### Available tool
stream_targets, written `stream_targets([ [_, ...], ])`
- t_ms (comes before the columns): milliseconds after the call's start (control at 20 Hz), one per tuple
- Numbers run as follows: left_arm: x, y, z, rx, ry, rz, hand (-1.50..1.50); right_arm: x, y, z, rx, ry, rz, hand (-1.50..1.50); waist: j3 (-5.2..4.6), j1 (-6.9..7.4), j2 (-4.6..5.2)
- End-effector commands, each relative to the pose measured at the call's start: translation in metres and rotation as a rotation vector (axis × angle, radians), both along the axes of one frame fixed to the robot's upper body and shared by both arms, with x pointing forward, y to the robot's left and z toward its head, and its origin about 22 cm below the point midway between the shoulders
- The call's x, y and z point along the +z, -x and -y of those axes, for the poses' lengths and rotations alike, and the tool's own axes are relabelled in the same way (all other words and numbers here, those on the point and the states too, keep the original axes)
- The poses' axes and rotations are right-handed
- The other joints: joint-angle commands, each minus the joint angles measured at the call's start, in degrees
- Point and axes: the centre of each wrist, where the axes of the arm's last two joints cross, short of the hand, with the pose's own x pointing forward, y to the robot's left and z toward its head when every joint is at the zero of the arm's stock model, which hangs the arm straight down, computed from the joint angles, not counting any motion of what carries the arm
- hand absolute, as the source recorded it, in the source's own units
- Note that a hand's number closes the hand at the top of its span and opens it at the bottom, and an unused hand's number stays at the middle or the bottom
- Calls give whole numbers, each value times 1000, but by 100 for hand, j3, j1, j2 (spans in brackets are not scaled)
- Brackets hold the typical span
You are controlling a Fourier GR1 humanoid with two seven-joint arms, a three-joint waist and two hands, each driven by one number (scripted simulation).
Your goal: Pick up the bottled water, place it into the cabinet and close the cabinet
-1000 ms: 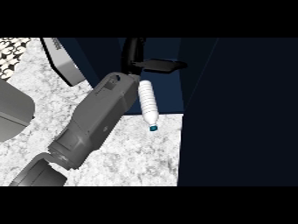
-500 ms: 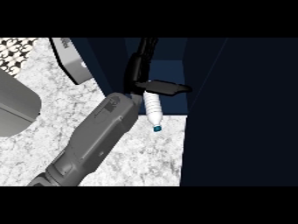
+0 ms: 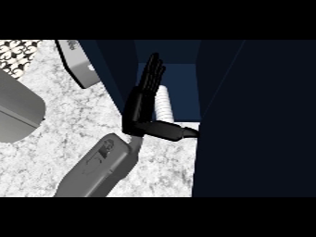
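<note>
Bottled water (image 3: 165,105) moved into cabinet (image 3: 187,78); robot hand (image 3: 144,95) opened.

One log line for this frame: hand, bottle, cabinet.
hand: open, fingers straight, reaching into cabinet | bottled water: beside hand, at cabinet opening | cabinet: open | phase: withdrawing hand

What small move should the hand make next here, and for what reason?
Probably draw the hand back out of the cabinet. Its fingers are straight, with the thumb spread toward the right, so they are not curled round the bottled water, which lies beside them just inside the cabinet opening. The door must be shut next.
</note>
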Motion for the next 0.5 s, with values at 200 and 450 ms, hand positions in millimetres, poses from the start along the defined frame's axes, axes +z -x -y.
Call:
stream_targets([
  [200,-18,55,-47,-5,1,-9,-150,36,2,-20,237,112,-44,150,-5,24,12],
  [450,-11,82,-62,30,18,-17,-150,39,-9,-30,343,148,-17,150,-2,14,23],
])
